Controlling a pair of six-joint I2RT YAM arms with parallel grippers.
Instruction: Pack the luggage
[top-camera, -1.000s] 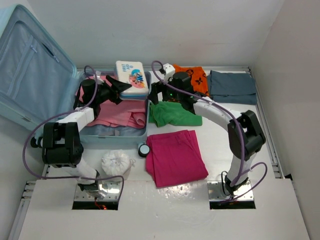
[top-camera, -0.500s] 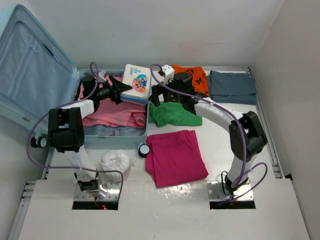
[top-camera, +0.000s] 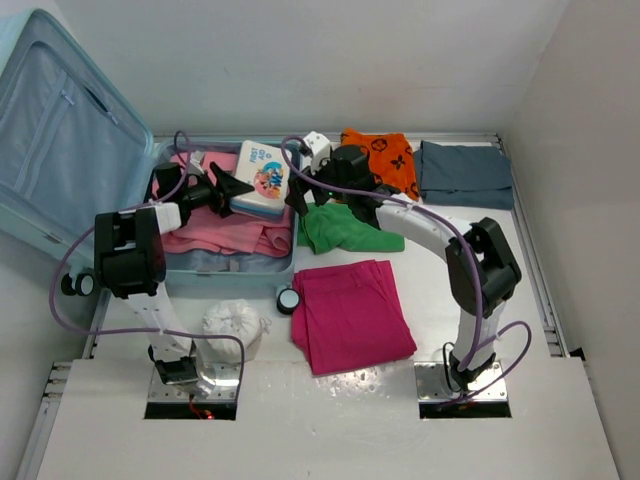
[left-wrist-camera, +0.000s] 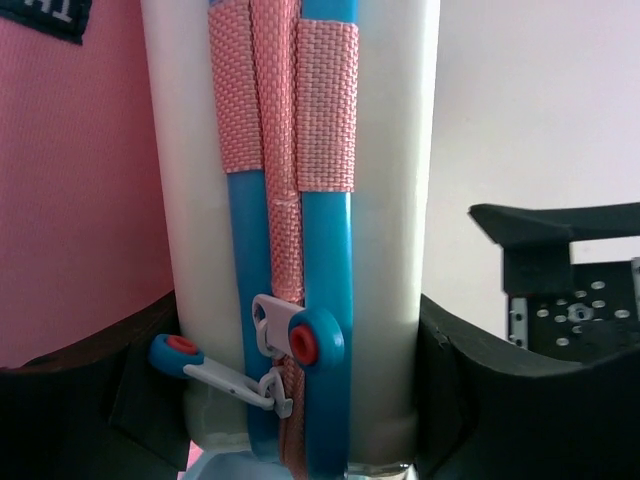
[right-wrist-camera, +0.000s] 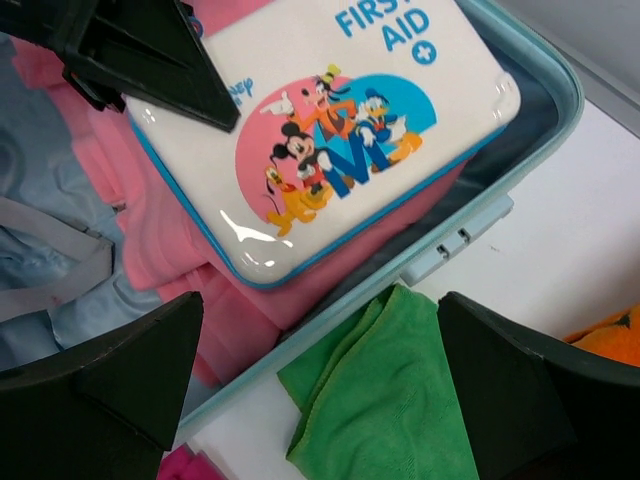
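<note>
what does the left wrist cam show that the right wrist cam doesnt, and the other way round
Only the left wrist view: the zipped edge of the first aid case, with its pink strap and zip pulls, clamped in the left gripper.
Only the right wrist view: the case's cartoon-printed lid, the rim of the luggage and the green cloth lying just outside it.
Both: the case, the left gripper on it, and the pink clothes in the luggage.
</note>
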